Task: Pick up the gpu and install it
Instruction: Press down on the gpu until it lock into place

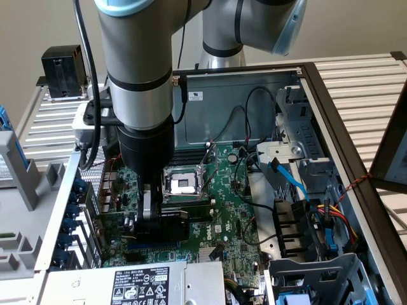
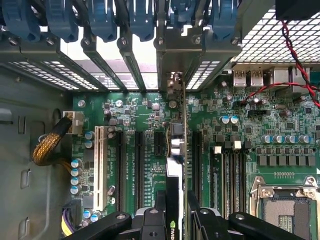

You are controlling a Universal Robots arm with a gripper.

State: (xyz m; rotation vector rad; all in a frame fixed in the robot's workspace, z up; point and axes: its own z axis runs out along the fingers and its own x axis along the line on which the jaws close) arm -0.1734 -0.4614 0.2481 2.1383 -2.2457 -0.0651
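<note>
Seen edge-on in the wrist view, the gpu (image 2: 176, 150) is a thin card standing upright over a dark expansion slot of the green motherboard (image 2: 250, 130). Its metal end bracket reaches the rear slot openings of the case. My gripper (image 2: 175, 220) is shut on it, one finger on each face of the card's near end. In the exterior view my gripper (image 1: 147, 213) is low inside the open computer case, just in front of the CPU socket (image 1: 181, 184), with the dark gpu (image 1: 178, 217) below it against the motherboard (image 1: 232, 210). I cannot tell whether the card's edge sits fully in the slot.
Blue slot clips (image 2: 100, 20) line the case's rear wall. A white slot (image 2: 98, 165) and a yellow cable bundle (image 2: 47, 145) lie to one side of the card, memory slots and the CPU socket (image 2: 287, 210) to the other. Drive cages with cables (image 1: 318, 216) and a power supply (image 1: 140, 283) crowd the case.
</note>
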